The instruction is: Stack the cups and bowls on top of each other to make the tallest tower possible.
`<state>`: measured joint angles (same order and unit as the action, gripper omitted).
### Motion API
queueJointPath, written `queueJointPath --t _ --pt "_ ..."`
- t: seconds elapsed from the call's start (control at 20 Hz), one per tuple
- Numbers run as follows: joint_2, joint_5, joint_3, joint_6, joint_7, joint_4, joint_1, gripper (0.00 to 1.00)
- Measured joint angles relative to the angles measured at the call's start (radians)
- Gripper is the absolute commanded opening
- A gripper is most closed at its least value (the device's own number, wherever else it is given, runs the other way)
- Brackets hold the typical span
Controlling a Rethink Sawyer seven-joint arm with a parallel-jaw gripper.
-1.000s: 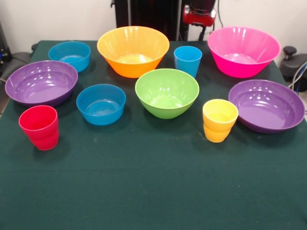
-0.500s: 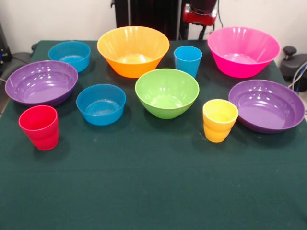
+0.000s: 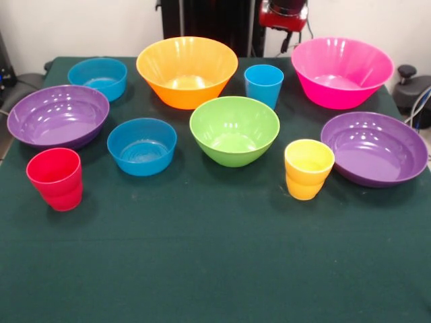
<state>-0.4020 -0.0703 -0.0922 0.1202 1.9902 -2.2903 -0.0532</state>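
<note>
Ten pieces stand apart on the green surface (image 3: 215, 269), none stacked. Three cups: blue (image 3: 264, 84) far centre, yellow (image 3: 308, 168) right, red (image 3: 55, 178) near left. Seven bowls: two blue, two purple, one green, orange, pink. The claw's state cannot be told.

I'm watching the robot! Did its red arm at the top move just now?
Yes. The red arm has risen toward the picture's top edge, farther above the blue cup.
</note>
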Motion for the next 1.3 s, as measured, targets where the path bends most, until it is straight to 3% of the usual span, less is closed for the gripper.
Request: queueJointPath --t 0.4,1.3 --pt "-0.056 -0.001 -0.005 -0.065 0.0 0.007 -0.002 1.0" --pt "-0.062 -0.001 -0.022 -0.139 0.0 0.126 -0.027 1.0"
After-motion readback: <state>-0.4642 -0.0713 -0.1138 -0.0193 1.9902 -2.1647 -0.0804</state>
